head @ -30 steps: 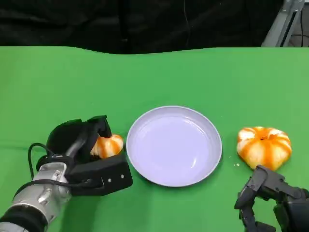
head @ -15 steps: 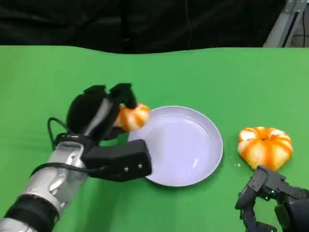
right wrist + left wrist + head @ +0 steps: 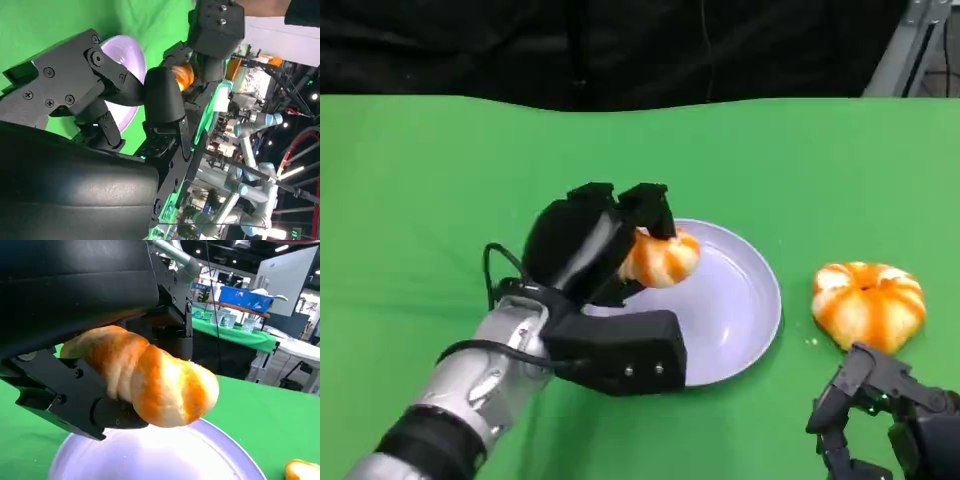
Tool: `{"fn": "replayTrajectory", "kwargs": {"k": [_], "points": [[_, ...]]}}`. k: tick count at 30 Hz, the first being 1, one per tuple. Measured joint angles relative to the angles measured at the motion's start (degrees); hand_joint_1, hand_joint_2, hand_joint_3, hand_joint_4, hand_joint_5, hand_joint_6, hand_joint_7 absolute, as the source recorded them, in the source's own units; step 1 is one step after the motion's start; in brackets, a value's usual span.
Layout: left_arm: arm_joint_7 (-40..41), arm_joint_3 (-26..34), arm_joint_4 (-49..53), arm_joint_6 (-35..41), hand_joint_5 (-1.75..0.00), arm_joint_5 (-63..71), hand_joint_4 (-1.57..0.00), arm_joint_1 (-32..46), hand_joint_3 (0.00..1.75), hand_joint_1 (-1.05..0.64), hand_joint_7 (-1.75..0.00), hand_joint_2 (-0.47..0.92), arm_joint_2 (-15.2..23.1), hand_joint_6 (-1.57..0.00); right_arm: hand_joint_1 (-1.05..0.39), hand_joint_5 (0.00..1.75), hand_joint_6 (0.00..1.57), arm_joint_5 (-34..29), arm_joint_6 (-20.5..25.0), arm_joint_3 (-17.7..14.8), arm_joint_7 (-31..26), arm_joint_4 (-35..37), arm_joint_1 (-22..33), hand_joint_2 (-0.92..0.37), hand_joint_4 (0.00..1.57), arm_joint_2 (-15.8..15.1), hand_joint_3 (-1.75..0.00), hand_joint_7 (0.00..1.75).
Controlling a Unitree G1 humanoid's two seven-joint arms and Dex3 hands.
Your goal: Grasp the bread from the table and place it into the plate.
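My left hand (image 3: 595,245) grips an orange-and-white glazed bread roll (image 3: 660,258) and holds it above the left part of the pale lilac plate (image 3: 750,300). In the left wrist view the roll (image 3: 150,377) sits between the black fingers (image 3: 85,400), just over the plate (image 3: 150,460). A second, larger bread (image 3: 868,303) lies on the green table to the right of the plate. My right hand (image 3: 880,415) rests low at the front right, just in front of that bread, with its fingers curled and nothing in them.
The green table (image 3: 440,180) stretches wide to the left and behind the plate. A dark backdrop runs along the far edge. A grey metal stand (image 3: 910,45) rises at the back right corner.
My left hand has lifted the roll off the table at the left and carried it rightward over the plate's rim. The right hand has stayed where it was.
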Motion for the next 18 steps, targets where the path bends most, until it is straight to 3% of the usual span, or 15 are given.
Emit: {"fn": "replayTrajectory", "kwargs": {"k": [10, 11, 12, 14, 17, 18], "points": [[1.2, -2.3, 8.9, -5.5, -1.75, 0.3, -0.73, -1.7, 0.53, 0.00, -1.63, 0.73, -3.1, -0.70, -0.11, 1.75, 0.74, -0.2, -0.1, 0.5, -0.5, 0.0, 0.0, -0.55, 0.83, 0.7, -1.15, 1.57], [1.2, -2.3, 9.4, -5.8, -1.53, 0.3, -0.76, -1.7, 0.50, -0.01, -1.24, 0.76, -3.2, -0.82, -0.11, 1.75, 0.74, -0.2, -0.1, 0.6, -0.5, 0.0, 0.0, -0.55, 0.82, 0.7, -1.16, 1.57], [1.2, -2.4, 10.5, -6.8, -1.44, 0.2, -0.78, -2.0, 0.47, -0.02, -1.02, 0.78, -3.2, -0.91, -0.11, 1.75, 0.74, -0.2, -0.1, 0.6, -0.5, 0.0, 0.1, -0.55, 0.82, 0.7, -1.16, 1.57], [1.1, -2.9, 13.1, -9.8, -1.37, 0.0, -0.80, -2.7, 0.44, -0.03, -0.81, 0.79, -3.2, -1.00, -0.11, 1.75, 0.74, -0.1, -0.1, 0.6, -0.5, 0.0, 0.0, -0.54, 0.82, 0.7, -1.17, 1.57], [1.1, -3.4, 16.0, -12.4, -1.36, 0.0, -0.80, -3.1, 0.42, -0.03, -0.75, 0.80, -3.3, -1.03, -0.11, 1.75, 0.74, -0.1, -0.1, 0.5, -0.5, 0.0, 0.0, -0.54, 0.82, 0.7, -1.18, 1.57], [1.1, -3.5, 16.6, -12.7, -0.86, 0.0, -0.48, -3.3, 0.34, -0.27, -0.43, 0.87, -3.4, -0.78, -0.10, 1.75, 0.74, -0.1, -0.1, 0.5, -0.5, 0.0, 0.0, -0.54, 0.82, 0.7, -1.17, 1.57]]}}
